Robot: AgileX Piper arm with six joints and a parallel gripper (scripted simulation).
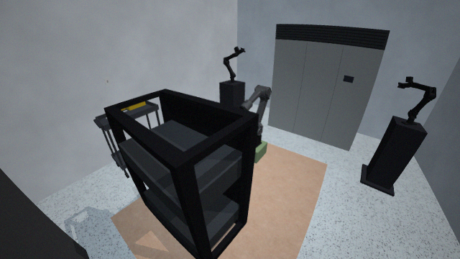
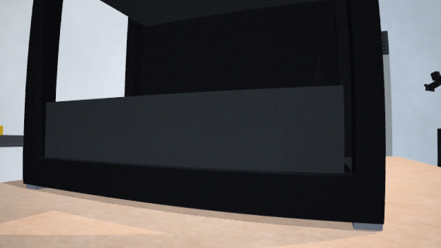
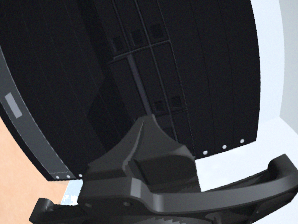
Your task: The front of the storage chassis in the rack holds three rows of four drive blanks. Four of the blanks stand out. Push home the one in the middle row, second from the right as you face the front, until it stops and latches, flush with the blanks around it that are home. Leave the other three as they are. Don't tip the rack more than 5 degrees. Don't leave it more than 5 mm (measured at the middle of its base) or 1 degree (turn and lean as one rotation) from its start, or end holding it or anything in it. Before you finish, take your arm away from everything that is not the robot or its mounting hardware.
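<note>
Pincer (image 3: 152, 129) closed, empty, tip right at chassis front (image 3: 166, 50) of rack (image 1: 201, 151); target blank just ahead, contact unclear. Push step underway, I'd say; next: press straight in, gently, no rack shove.

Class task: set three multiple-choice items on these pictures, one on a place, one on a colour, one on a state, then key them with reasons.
1. The green block lies
A. atop the rack
B. on the mat's edge behind the rack
C. beside the grey cabinet

2. The rack frame is
A. black
B. yellow
C. white

3. The gripper is
A. wide open
B. clamped on a blank
C. shut, holding nothing

Key:
B, the top view shows it on the mat behind the rack's far corner.
A, every post is black.
C, the wrist view shows closed fingers pointing at the chassis front.
</note>
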